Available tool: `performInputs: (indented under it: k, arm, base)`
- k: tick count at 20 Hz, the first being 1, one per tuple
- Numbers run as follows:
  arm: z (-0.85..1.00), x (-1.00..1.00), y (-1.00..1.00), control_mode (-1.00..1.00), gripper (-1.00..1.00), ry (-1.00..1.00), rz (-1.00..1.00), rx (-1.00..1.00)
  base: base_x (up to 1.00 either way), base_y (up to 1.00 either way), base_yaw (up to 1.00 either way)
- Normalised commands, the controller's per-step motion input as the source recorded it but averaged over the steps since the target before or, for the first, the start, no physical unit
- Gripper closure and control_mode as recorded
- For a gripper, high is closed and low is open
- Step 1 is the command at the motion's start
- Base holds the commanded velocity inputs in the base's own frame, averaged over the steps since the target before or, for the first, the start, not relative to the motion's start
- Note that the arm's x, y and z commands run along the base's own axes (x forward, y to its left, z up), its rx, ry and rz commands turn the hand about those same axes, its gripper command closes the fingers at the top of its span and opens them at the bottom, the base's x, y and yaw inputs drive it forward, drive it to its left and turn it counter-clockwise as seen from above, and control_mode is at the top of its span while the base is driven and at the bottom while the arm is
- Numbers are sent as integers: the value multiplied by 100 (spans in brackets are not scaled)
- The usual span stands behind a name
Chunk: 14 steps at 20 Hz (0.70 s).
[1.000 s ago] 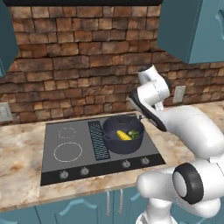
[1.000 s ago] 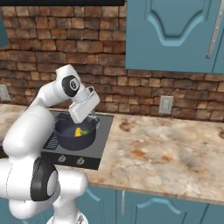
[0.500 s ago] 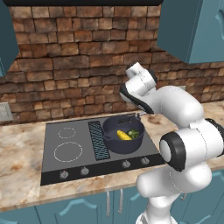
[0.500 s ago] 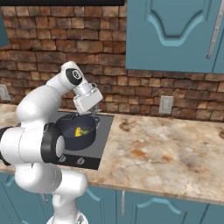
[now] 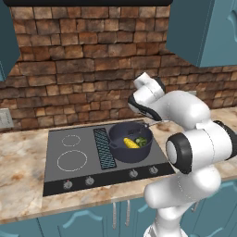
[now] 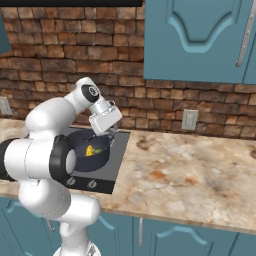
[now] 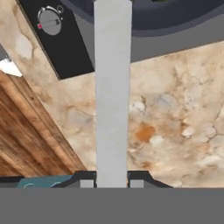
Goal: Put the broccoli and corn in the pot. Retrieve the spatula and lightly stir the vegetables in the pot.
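- On the stove (image 5: 74, 152) set into the marbled tabletop (image 6: 200, 175), the pot (image 5: 131, 142) sits on the right-hand burner near the stove's right edge, as it did a second ago.
- Inside it lie the corn (image 5: 131, 143) and, just beside it on the right, the broccoli (image 5: 140, 140); both are where they were, so the loading half of the job looks finished.
- The arm's elbow has rolled outward, while the end effector (image 6: 113, 134) has stayed at the far right rim of the pot.
- The end effector is clamped narrowly on the spatula (image 7: 113, 94), whose pale grey handle runs straight up from between the finger tips (image 7: 86, 183) toward the pot's dark rim in the hand view; in the left base view the handle shows as a thin grey line at the pot's rim.
- The spatula's dark head shows inside the pot, behind the vegetables; by the look of it, the stir is starting or about to start.
- No brand, label or readable writing appears; the stove's knobs (image 5: 133, 173) carry only a small red mark.
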Motion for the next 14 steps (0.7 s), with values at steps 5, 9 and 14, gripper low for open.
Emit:
performInputs:
  k: [5, 9, 14]
  arm:
    - [-11, 19, -2, -100, 100, 0, 0, -18]
    - [0, 10, 0, -100, 100, 4, 0, -21]
    - [-5, 0, -5, -100, 100, 0, 0, -4]
  base:
    - [0, 0, 0]
    - [0, 0, 0]
    - [0, 0, 0]
